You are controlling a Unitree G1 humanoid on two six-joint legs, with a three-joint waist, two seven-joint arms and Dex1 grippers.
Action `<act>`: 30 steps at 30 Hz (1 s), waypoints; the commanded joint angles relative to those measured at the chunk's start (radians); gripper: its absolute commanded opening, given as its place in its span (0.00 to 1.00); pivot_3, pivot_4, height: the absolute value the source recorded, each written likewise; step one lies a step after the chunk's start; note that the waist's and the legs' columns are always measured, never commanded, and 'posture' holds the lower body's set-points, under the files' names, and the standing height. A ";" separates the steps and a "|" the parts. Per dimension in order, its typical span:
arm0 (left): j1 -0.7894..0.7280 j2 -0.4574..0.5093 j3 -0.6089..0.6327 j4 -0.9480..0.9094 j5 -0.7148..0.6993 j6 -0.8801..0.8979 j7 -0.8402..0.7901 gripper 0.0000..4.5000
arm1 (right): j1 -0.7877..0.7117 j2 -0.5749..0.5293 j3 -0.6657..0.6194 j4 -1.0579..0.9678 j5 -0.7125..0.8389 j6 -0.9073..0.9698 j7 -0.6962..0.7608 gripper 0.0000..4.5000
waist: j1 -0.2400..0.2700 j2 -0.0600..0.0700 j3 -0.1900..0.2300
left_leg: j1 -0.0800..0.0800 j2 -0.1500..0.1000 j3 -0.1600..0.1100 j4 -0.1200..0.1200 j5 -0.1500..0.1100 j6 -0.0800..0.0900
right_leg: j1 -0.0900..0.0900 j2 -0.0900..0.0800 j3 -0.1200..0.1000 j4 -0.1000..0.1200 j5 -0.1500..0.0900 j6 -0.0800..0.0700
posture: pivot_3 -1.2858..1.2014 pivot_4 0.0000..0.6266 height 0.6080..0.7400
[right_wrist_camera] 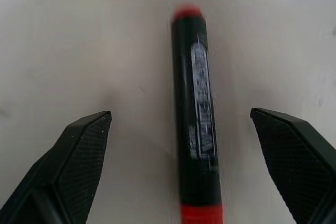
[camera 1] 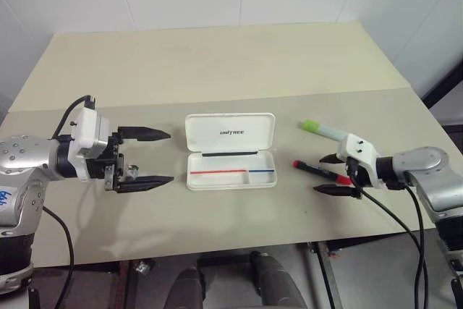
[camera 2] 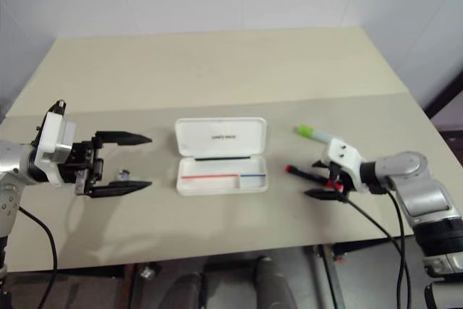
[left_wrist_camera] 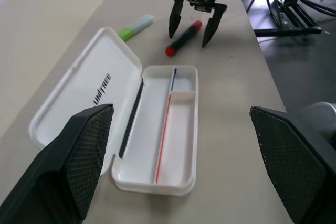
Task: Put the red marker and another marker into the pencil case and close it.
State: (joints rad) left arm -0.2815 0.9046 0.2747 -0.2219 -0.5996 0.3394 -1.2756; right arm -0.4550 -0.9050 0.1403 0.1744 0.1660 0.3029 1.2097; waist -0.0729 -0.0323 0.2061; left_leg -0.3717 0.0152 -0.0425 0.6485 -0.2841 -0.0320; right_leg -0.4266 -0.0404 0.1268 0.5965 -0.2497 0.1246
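Observation:
The white pencil case (camera 1: 210, 135) lies open at the table's middle, lid folded back, red and blue stripes in its tray. To its right lies the red marker (camera 1: 309, 168), black with red ends. My right gripper (camera 1: 319, 174) is open and low over the marker, one finger on each side, as the right wrist view shows (right_wrist_camera: 195, 114). Just behind lies the other marker (camera 1: 323, 129), pale with a lime-green cap. My left gripper (camera 1: 170, 157) hangs open and empty left of the case, pointing at it.
The beige table (camera 1: 217, 70) has a seam running across its middle and wide bare room behind the case. Its front edge (camera 1: 217, 247) is close to the case. A dark frame (camera 1: 445, 85) stands off the right edge.

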 commanded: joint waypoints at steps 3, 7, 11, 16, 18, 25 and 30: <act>0.012 0.033 0.059 0.016 0.004 -0.054 -0.013 1.00 | -0.010 -0.008 0.024 0.065 -0.051 -0.019 0.006 0.79 | -0.010 -0.001 0.000 | 0.001 0.000 0.000 0.001 0.000 0.000 | 0.002 0.000 0.001 0.000 0.000 0.000 | 0.52 0.24 1.00; 0.016 0.037 0.065 0.038 0.007 -0.078 -0.020 1.00 | -0.017 -0.002 0.020 0.073 -0.047 -0.023 0.009 0.51 | -0.011 -0.002 0.000 | 0.003 0.000 0.000 0.004 0.000 0.000 | 0.005 0.000 0.001 -0.003 0.001 0.000 | 0.52 0.24 1.00; 0.018 0.033 0.060 0.054 0.015 -0.099 -0.021 1.00 | -0.021 0.004 0.017 0.073 -0.047 -0.034 0.008 0.22 | -0.013 -0.003 0.001 | 0.004 0.000 0.000 0.007 0.000 0.000 | 0.009 0.000 0.002 -0.006 0.002 0.000 | 0.52 0.24 1.00; 0.001 0.018 0.032 0.075 0.028 -0.136 -0.023 1.00 | -0.038 0.001 -0.001 0.093 -0.048 -0.083 0.004 0.13 | -0.014 -0.003 0.001 | 0.006 0.000 0.000 0.007 0.000 0.000 | 0.011 0.000 0.002 -0.007 0.003 0.000 | 0.52 0.24 1.00; -0.006 0.017 0.022 0.087 0.035 -0.151 -0.028 1.00 | -0.056 -0.003 -0.009 0.106 -0.046 -0.104 0.008 0.13 | -0.013 -0.003 0.001 | 0.005 0.000 0.000 0.007 0.000 0.000 | 0.011 0.000 0.002 -0.007 0.003 0.000 | 0.52 0.24 1.00; -0.017 0.024 0.023 0.147 0.054 -0.189 -0.040 1.00 | -0.139 0.019 -0.044 0.017 0.039 -0.085 0.071 0.13 | -0.014 -0.001 0.003 | 0.003 0.000 0.000 0.001 0.000 0.000 | 0.005 0.000 0.002 -0.005 0.002 0.001 | 0.52 0.24 1.00; -0.013 0.028 0.028 0.173 0.067 -0.210 -0.042 1.00 | -0.160 0.056 -0.021 -0.139 0.093 -0.005 0.084 0.13 | -0.013 -0.001 0.003 | 0.001 0.001 0.000 -0.002 -0.001 -0.001 | -0.003 0.000 0.000 0.005 0.006 0.013 | 0.52 0.24 1.00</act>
State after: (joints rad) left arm -0.2892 0.9181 0.2852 -0.0578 -0.5400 0.1493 -1.3129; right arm -0.5837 -0.8571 0.1295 0.1125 0.2209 0.2725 1.2855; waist -0.0856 -0.0330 0.2087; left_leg -0.3709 0.0158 -0.0428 0.6459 -0.2856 -0.0326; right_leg -0.4300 -0.0402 0.1270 0.6022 -0.2446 0.1368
